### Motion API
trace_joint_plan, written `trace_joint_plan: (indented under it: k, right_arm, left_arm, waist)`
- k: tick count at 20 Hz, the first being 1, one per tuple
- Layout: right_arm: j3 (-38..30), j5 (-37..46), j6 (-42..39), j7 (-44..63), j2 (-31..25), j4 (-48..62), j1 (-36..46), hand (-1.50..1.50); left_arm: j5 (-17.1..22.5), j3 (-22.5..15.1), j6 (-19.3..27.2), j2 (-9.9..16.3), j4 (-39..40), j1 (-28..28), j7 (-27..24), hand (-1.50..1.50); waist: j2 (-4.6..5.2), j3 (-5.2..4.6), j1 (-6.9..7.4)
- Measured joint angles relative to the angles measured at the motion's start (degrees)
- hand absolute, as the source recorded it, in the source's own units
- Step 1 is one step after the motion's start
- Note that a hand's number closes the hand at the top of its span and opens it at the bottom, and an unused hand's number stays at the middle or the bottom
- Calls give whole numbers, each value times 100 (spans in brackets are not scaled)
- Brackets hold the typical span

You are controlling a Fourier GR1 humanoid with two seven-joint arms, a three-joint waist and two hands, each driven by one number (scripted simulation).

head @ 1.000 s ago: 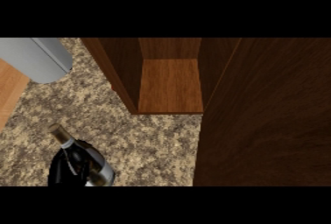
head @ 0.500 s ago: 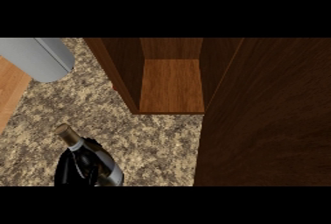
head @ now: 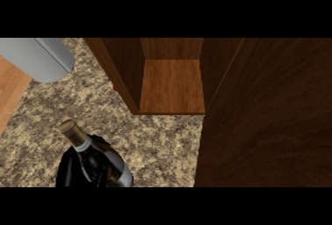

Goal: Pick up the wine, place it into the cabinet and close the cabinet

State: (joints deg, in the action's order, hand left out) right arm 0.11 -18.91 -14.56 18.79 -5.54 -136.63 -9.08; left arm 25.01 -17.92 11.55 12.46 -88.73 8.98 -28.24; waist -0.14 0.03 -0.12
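Observation:
The wine bottle point(head: 97, 160) is dark, with a cork-coloured top and a silver band on its neck. It shows at the lower left, tilted, over the speckled counter point(head: 162, 145). My left hand point(head: 65, 169) appears as a black shape curled round the bottle's body, mostly hidden by it. The wooden cabinet point(head: 172, 88) stands open at the top middle, its inner floor bare. The bottle is left of and in front of that opening. A grey rounded object shows at the top left.
The cabinet's open door point(head: 266, 114), a large dark wood panel, fills the right side from top to bottom. A lighter wooden surface point(head: 9, 94) borders the counter at the far left. A small red spot point(head: 115, 88) peeks out beside the cabinet's left wall.
The bottle, with the hand on it, has shifted a little to the right and toward the cabinet. The grey object at the top left has stayed put.

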Motion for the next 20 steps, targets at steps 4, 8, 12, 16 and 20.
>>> trace_joint_plan:
  k: [4,8,12,16,20]
  right_arm:
    - [-121,-6,74,147,-79,-7,148,-150]
    - [-165,-7,30,62,-59,2,103,-150]
    - [-263,-11,25,30,-36,25,139,-150]
    - [-541,-68,-155,-113,-111,107,63,-150]
    - [-665,-105,-275,-200,-101,121,0,-150]
  left_arm:
    - [-321,-281,438,-252,-416,-85,401,150]
    - [-627,-439,899,-462,-733,-461,1018,150]
    - [-896,-521,1097,-743,-606,-870,1328,150]
    - [-1027,-500,1321,-959,-476,-1432,1854,150]
    - [-1224,-452,1588,-1115,-138,-1944,2083,150]
  waist:
    - [2,-1,-8]
    - [3,-1,-23]
    - [6,-2,-27]
    - [9,-1,-33]
    - [11,-2,-36]
